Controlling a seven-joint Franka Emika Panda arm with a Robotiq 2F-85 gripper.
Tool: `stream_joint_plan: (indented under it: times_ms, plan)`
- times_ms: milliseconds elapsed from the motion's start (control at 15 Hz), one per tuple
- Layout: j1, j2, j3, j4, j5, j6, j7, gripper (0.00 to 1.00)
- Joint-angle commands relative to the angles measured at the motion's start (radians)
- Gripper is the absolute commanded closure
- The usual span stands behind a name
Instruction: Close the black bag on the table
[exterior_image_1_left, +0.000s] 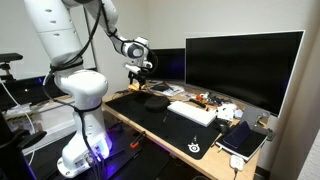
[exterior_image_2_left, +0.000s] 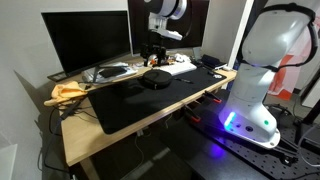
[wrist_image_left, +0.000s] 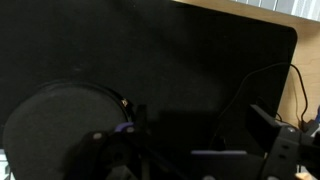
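The black bag (exterior_image_1_left: 155, 101) is a small, low, round black pouch lying on the black mat of the table (exterior_image_1_left: 148, 136), in front of the monitors. It shows in both exterior views (exterior_image_2_left: 155, 80) and fills the lower left of the wrist view (wrist_image_left: 60, 130). My gripper (exterior_image_1_left: 139, 70) hangs above the bag, clear of it, in both exterior views (exterior_image_2_left: 155, 56). In the wrist view its fingers (wrist_image_left: 200, 140) stand apart with only bare mat between them, so it is open and empty. The bag lies beside the left finger, not between the fingers.
A white keyboard (exterior_image_1_left: 191, 113) lies just beside the bag. A large monitor (exterior_image_1_left: 242, 66) stands behind it. A flat dark slab with a white edge (exterior_image_1_left: 243, 141) lies at the table's end. A yellow cloth (exterior_image_2_left: 66, 92) lies at the other end. The robot base (exterior_image_2_left: 258, 90) stands beside the table's wooden edge (exterior_image_2_left: 135, 128).
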Motion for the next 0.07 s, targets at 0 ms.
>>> stream_joint_plan:
  times_ms: [0]
  plan:
    - [0.008, -0.004, -0.003, -0.018, -0.013, 0.04, 0.017, 0.0]
